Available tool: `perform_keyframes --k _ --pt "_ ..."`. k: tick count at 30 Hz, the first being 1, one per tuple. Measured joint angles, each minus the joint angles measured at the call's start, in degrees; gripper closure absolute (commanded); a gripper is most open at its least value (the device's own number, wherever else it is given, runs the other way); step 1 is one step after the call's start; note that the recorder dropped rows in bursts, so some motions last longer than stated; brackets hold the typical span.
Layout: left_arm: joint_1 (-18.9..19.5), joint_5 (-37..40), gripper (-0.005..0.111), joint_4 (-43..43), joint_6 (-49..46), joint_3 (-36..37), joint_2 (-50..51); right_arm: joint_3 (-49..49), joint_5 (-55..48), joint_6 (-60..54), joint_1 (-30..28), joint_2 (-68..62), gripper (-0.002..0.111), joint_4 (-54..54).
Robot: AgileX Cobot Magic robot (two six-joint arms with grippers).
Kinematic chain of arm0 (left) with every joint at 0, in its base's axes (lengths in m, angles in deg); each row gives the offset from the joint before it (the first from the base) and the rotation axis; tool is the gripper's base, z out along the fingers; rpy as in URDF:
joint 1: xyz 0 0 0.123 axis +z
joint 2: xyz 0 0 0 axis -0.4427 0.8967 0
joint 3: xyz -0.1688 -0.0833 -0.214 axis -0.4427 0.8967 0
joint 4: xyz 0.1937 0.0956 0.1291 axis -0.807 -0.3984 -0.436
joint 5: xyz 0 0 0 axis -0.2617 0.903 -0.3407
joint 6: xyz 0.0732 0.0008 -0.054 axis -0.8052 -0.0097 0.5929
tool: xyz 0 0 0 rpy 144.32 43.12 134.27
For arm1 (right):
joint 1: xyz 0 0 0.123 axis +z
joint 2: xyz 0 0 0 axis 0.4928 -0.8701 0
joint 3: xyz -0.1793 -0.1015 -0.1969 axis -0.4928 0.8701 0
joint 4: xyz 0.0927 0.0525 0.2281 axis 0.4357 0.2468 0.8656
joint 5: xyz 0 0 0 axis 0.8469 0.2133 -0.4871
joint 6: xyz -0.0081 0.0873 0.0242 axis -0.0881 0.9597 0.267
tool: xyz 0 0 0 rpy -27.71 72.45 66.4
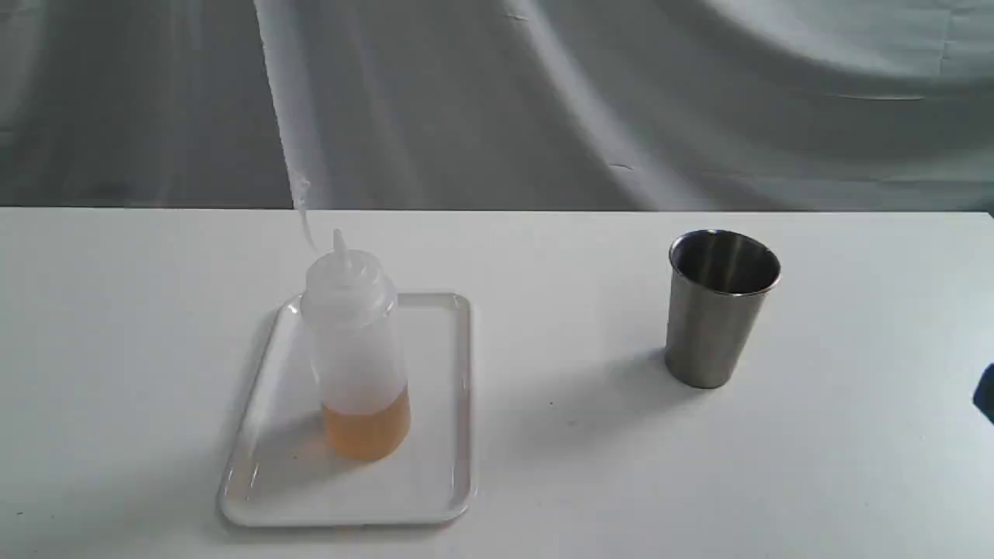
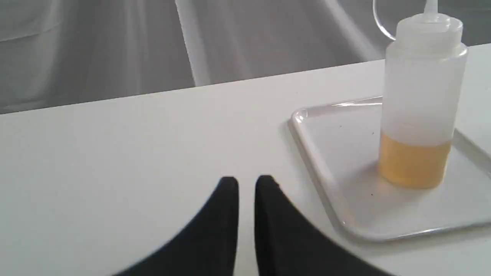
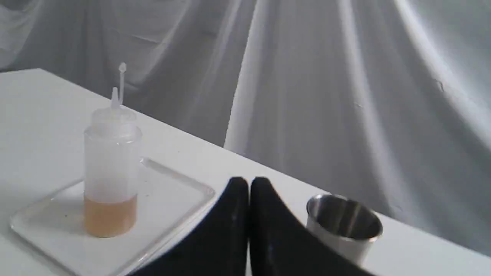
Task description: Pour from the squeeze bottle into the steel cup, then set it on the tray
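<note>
At the left, the left gripper hangs low over the white counter. Its two black fingers are almost pressed together, with only a thin slit between them, and they hold nothing.

Beside it lies the flat white plastic tray with rounded corners, its long side going away from the front edge. The translucent white squeeze bottle stands upright on the tray, so its long axis is vertical. The cone nozzle points up and the thin cap strap rises just beside it. Amber liquid fills the bottom part.

Well apart to the right, the brushed steel cup stands on the counter with its mouth up.

The right gripper has its black fingers pressed together and empty, near the cup.

A grey-white cloth with folds hangs behind the counter.
</note>
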Motion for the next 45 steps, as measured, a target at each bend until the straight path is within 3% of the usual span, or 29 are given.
perform_keyframes --k 7,17,31,45 --pt "0.0 0.0 0.098 0.0 0.0 0.0 0.0 7.2 2.2 1.8 -14.8 5.7 0.108 15.4" --pt "0.0 0.0 0.098 0.0 0.0 0.0 0.0 7.4 -3.9 1.9 -29.0 12.6 0.108 16.0" --pt "0.0 0.0 0.098 0.0 0.0 0.0 0.0 7.4 -12.2 -4.5 -34.7 13.8 0.108 13.4" --pt "0.0 0.0 0.098 0.0 0.0 0.0 0.0 7.4 -22.4 -8.4 -34.8 18.8 0.108 12.9"
